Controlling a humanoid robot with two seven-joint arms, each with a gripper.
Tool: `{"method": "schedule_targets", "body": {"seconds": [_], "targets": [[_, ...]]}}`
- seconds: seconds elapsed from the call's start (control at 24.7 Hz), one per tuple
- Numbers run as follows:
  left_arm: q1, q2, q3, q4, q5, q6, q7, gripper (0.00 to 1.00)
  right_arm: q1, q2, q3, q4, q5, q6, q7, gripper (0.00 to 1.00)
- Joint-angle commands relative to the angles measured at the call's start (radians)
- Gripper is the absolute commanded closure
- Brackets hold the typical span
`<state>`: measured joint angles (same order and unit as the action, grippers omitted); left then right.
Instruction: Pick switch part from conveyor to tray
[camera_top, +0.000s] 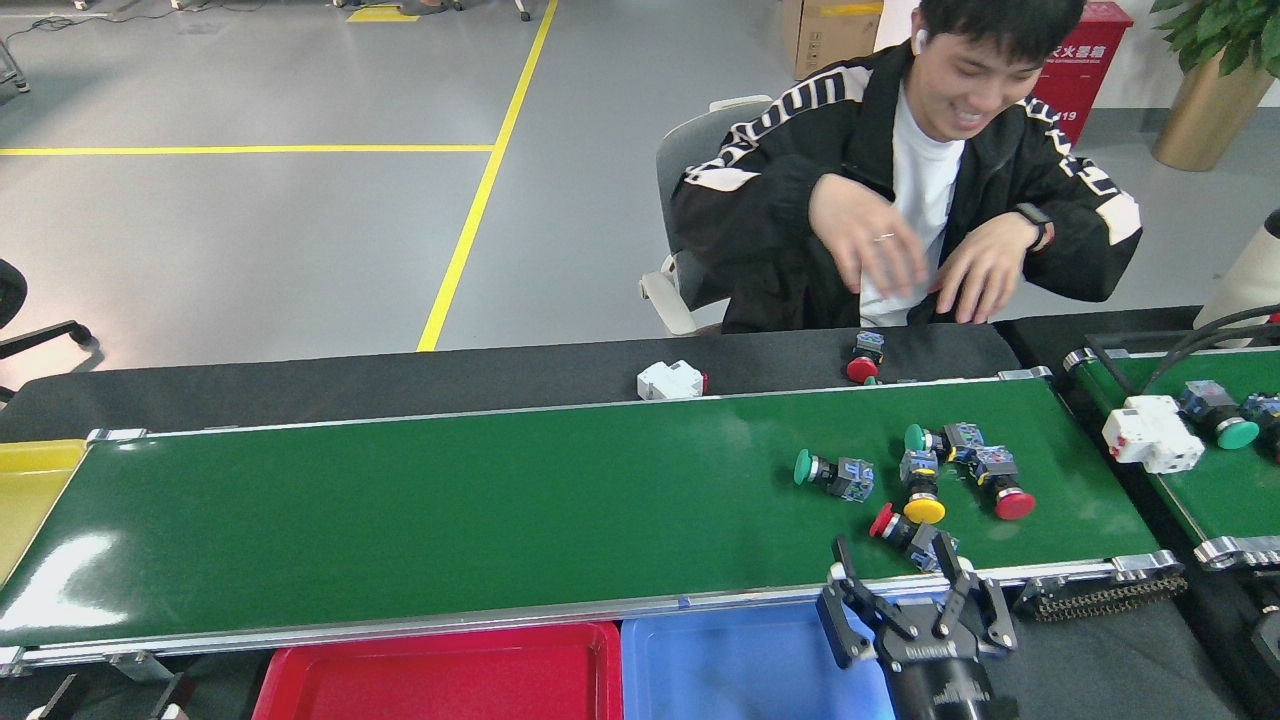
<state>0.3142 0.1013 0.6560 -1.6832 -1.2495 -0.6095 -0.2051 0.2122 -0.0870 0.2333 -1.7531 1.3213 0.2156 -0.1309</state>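
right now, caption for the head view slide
Open right claw nears a red-capped switch part on the conveyor, above the blue tray.

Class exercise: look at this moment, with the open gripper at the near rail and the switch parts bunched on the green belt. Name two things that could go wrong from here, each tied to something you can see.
1. The right gripper is open just short of the red-capped switch, which lies tilted near the belt's near rail; a slightly off grasp could knock it over the edge.
2. The yellow-capped switch and others sit close behind it, so the fingers might bump or catch a neighbour.
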Motion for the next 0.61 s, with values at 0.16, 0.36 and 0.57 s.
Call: {"method": "schedule_targets", "body": {"seconds": [0.16, 0.36, 0.57], "targets": [[0.0, 0.005, -0.002, -0.021, 0.004, 0.02, 0.003, 0.0, -0.025, -0.002, -0.002, -0.003, -0.004, -0.004, -0.003, 0.0], [0.0, 0.003, 0.013, -0.02, 0.004, 0.02, 0.003, 0.0, -0.186, 0.01, 0.0, 0.176, -0.019, -0.008, 0.02, 0.0], [0.002, 0.003, 0.011, -0.018, 0.004, 0.024, 0.003, 0.0, -0.306, 0.056, 0.014, 0.313, -0.077, -0.093, 0.146, 0.0]]}}
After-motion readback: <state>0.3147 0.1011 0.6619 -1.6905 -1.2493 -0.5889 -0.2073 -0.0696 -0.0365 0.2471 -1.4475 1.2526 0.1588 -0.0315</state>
